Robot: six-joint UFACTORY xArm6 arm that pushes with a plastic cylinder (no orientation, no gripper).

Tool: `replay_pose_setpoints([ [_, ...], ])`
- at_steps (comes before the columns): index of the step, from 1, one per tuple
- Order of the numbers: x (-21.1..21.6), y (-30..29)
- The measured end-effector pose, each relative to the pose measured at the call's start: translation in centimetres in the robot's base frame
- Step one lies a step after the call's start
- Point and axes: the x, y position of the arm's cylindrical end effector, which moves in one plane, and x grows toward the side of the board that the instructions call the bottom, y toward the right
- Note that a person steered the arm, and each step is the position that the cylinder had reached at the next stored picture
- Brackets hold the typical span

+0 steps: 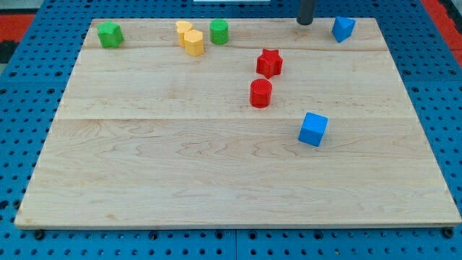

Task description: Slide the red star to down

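Observation:
The red star (269, 63) lies on the wooden board in the upper middle-right. A red cylinder (260, 93) stands just below it, slightly to the left. My tip (305, 22) is at the view's top edge, above and to the right of the red star and apart from it. A blue block (343, 28) sits to the right of the tip.
A blue cube (313, 128) lies below and right of the red cylinder. Two yellow blocks (190, 37) and a green cylinder (219, 31) sit at the top middle. A green block (110, 34) is at the top left. The wooden board (180, 173) rests on a blue pegboard.

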Motion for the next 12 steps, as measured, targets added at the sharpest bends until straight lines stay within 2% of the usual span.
replay_pose_setpoints([
  [5,0.0,-2.7],
  [10,0.0,-8.4],
  [12,0.0,-8.5],
])
